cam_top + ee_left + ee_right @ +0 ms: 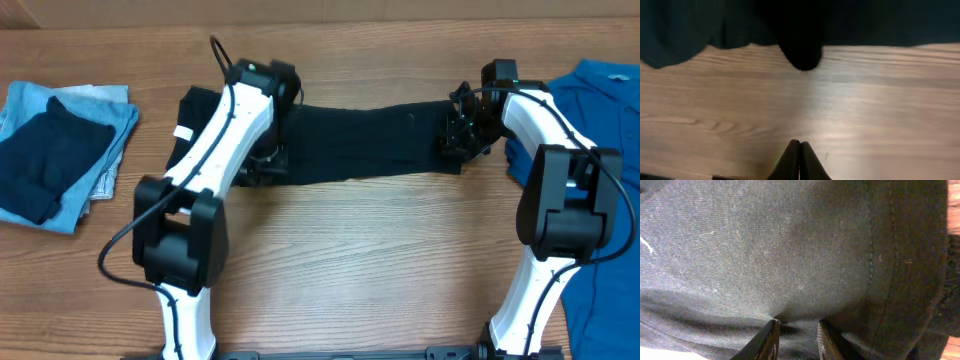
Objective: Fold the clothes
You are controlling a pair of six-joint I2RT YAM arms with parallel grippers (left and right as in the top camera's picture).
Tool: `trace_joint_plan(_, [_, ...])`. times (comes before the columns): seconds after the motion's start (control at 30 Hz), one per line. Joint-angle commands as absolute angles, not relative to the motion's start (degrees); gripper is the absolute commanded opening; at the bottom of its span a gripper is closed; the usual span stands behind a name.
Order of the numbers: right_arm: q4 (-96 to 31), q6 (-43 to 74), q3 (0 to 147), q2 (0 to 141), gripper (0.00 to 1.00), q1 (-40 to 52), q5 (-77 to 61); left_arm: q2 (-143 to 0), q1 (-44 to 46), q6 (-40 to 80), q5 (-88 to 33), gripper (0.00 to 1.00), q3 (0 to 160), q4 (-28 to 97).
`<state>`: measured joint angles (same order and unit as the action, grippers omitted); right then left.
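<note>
Two arms reach in over the wooden table [380, 260] from its near edge, one at each end of a black garment [380, 140] that lies spread as a long band across the middle of the tabletop. The left gripper [799, 146] is at the band's left end. In its wrist view its fingers are pressed together, tip against tip, with nothing between them, above bare wood. The garment's dark edge lies just ahead of them and hangs in a rounded lobe onto the table. The right gripper [796, 330] is down on the garment's right end. Its jaws stand apart and black fabric fills the whole wrist view, with creases drawing in toward the gap between the fingers [769, 339] and a stitched seam running down the right side. At the far left of the table, well apart from the garment, sits a stack of folded clothes [60, 150], a dark navy piece on top of light blue ones. A blue shirt [600, 90] lies unfolded along the right edge, partly under the right arm.
</note>
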<state>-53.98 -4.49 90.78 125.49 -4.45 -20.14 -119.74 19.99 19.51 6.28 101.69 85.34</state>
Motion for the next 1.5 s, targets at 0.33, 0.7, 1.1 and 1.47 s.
trace_joint_plan(0.33, [-53.87,-4.47,89.30,127.31,0.30,-4.91,-15.00,-120.97,19.09,17.72,15.88,0.10,93.69,62.72])
trace_joint_plan(0.7, [-54.28,-4.47,89.30,127.31,0.35,-4.91,-15.00,-121.08,19.09,17.76,14.74,0.22,87.26,53.08])
trace_joint_plan(1.1, [-52.90,3.07,93.73,115.31,0.77,-5.21,-4.14,-121.08,19.09,16.71,13.37,0.63,86.78,50.24])
trace_joint_plan(1.47, [-28.91,-1.98,75.33,118.63,0.79,-5.10,-13.17,-121.08,19.09,16.69,11.97,0.69,86.78,50.11])
